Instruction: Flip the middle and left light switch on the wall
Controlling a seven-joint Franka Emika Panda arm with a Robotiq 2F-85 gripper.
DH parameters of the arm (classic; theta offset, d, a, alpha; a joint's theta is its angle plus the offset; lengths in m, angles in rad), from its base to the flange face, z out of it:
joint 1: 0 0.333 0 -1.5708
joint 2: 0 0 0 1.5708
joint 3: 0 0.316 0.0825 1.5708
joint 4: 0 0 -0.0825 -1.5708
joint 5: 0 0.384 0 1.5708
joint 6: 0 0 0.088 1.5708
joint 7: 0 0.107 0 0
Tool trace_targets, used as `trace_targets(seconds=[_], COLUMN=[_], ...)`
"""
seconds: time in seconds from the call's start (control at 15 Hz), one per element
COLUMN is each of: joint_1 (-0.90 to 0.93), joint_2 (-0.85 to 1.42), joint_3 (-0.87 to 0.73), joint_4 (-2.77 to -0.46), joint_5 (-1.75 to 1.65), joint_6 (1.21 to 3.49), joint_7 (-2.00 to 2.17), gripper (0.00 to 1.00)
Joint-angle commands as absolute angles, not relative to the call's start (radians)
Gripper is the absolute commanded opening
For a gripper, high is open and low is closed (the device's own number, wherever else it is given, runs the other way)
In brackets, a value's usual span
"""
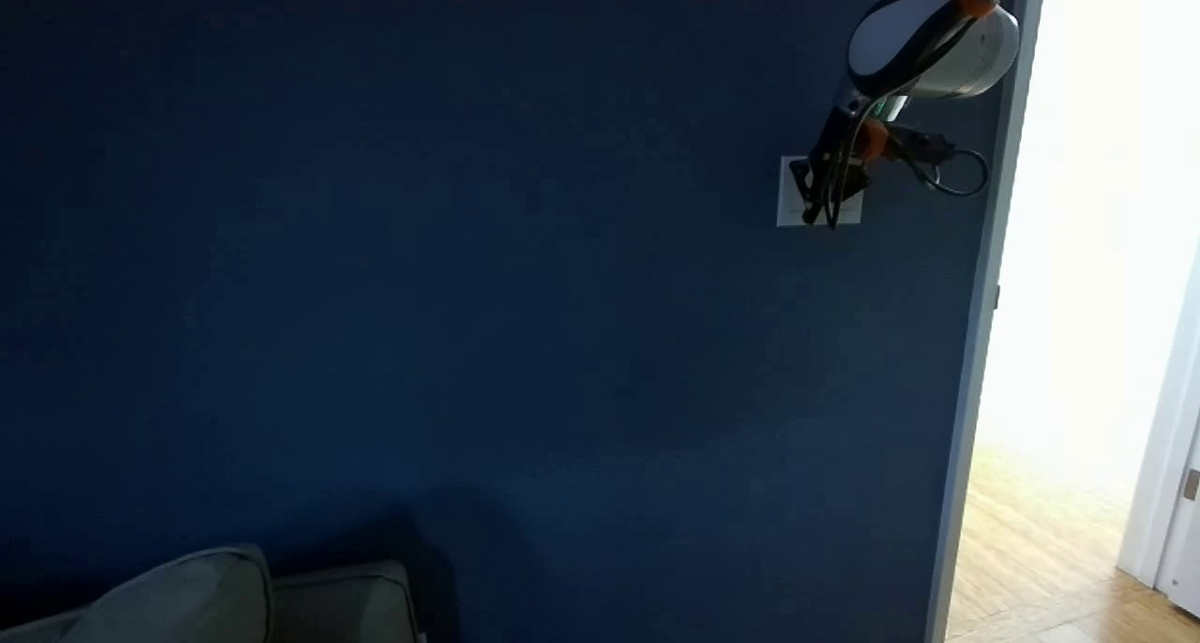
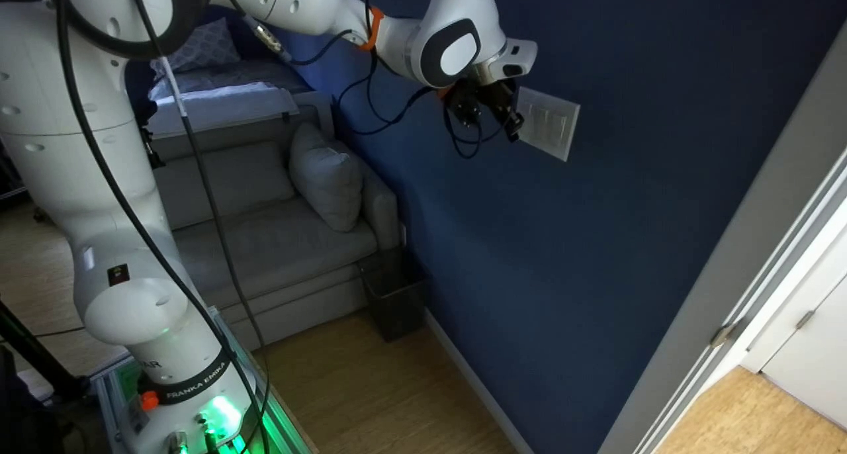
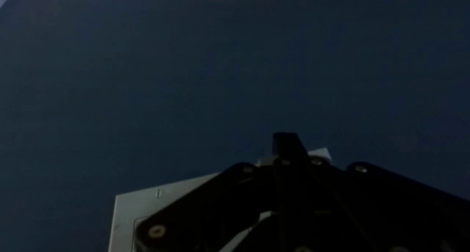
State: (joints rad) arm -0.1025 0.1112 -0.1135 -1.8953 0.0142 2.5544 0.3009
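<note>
The pale, nearly square switch plate (image 1: 789,210) is on the dark navy wall (image 1: 469,296). In an exterior view the plate (image 2: 552,124) shows faint upright rockers side by side; their positions are too faint to tell. My gripper (image 1: 812,216) is in front of the plate and covers much of it. In an exterior view the gripper (image 2: 513,134) is at the plate's near-left edge. In the wrist view the dark fingers (image 3: 287,143) are together with nothing seen between them. They hide most of the plate (image 3: 137,206), including the middle switch. I cannot tell whether the fingertips touch it.
A pale door frame (image 1: 975,343) and bright doorway stand right of the plate. A grey sofa (image 2: 278,235) with a pillow (image 2: 327,176) and a dark bin (image 2: 390,302) are below, along the wall. Loose black cables (image 2: 390,120) hang from the arm near the wrist.
</note>
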Motion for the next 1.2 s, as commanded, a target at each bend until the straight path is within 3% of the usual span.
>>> trace_targets(seconds=[0.0, 0.13, 0.2, 0.27, 0.4, 0.93, 1.13], joint_1=[-0.099, -0.096, -0.094, -0.093, -0.094, -0.104, -0.107], joint_2=[0.044, -0.005, -0.033, -0.061, -0.115, -0.301, -0.350], joint_3=[-0.108, -0.105, -0.102, -0.099, -0.092, -0.059, -0.055], joint_4=[-1.899, -1.902, -1.905, -1.909, -1.919, -1.970, -2.000], joint_5=[0.062, 0.047, 0.041, 0.027, 0.011, -0.018, -0.019], joint_6=[2.391, 2.277, 2.224, 2.189, 2.139, 2.097, 2.092], joint_7=[0.289, 0.303, 0.308, 0.316, 0.322, 0.307, 0.298], gripper=[0.00, 0.00, 0.26, 0.27, 0.39, 0.94, 1.00])
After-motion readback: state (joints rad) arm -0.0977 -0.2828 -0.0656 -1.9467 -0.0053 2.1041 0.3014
